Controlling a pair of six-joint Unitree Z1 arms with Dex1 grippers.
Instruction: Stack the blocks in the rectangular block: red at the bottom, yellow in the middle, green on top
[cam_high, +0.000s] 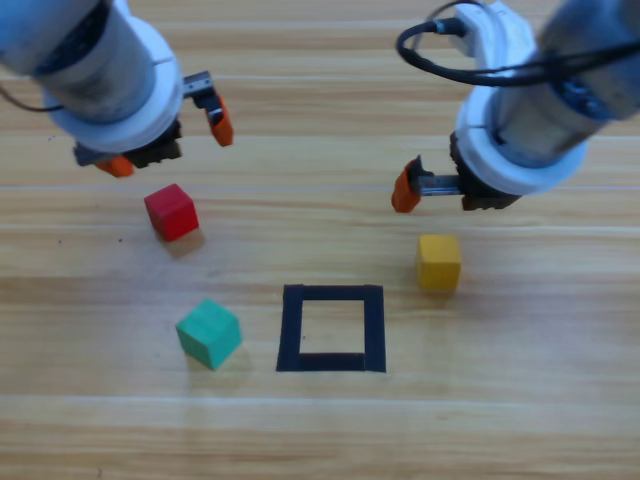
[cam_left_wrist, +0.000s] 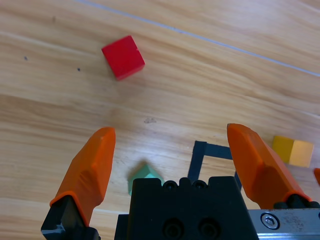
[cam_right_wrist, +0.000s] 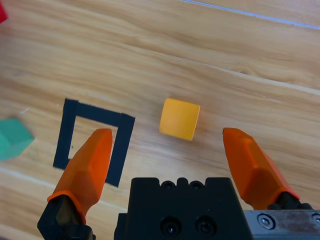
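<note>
Both grippers hovered w/ jaws spread, nothing held.
Red cube (cam_high: 171, 211) lay just below left gripper (cam_high: 168, 143); yellow cube (cam_high: 439, 262) below right gripper (cam_high: 436, 190).

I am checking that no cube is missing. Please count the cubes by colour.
red cube: 1
yellow cube: 1
green cube: 1
Total: 3 cubes, all lying on the table, none inside the tape outline.
</note>
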